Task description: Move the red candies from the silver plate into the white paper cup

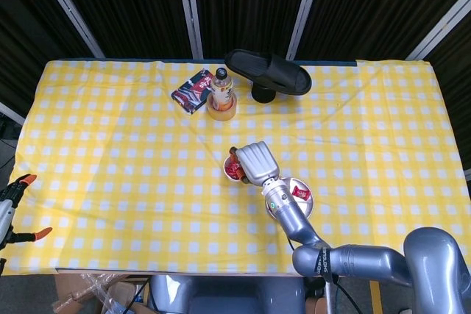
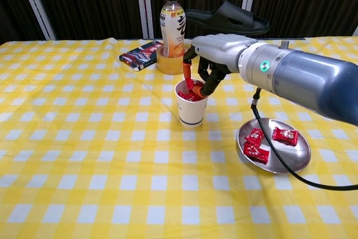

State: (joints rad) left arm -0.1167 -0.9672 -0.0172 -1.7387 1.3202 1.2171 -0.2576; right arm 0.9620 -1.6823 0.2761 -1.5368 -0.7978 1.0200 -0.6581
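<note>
The white paper cup (image 2: 191,110) stands mid-table with several red candies inside. My right hand (image 2: 215,54) hovers over its mouth, fingertips dipped to the rim, pinching a red candy (image 2: 193,85) between thumb and finger just above the pile. From the head view the right hand (image 1: 255,162) covers most of the cup (image 1: 232,170). The silver plate (image 2: 282,162) lies to the cup's right and holds three red candies (image 2: 255,136). In the head view the plate (image 1: 306,208) shows past the wrist. My left hand is only in the head view.
Behind the cup a drink bottle (image 2: 172,20) stands inside a tape roll (image 2: 172,62). A black slipper (image 2: 229,18) sits on a stand at the back. A dark packet (image 2: 140,54) lies back left. My open left hand is at the left table edge.
</note>
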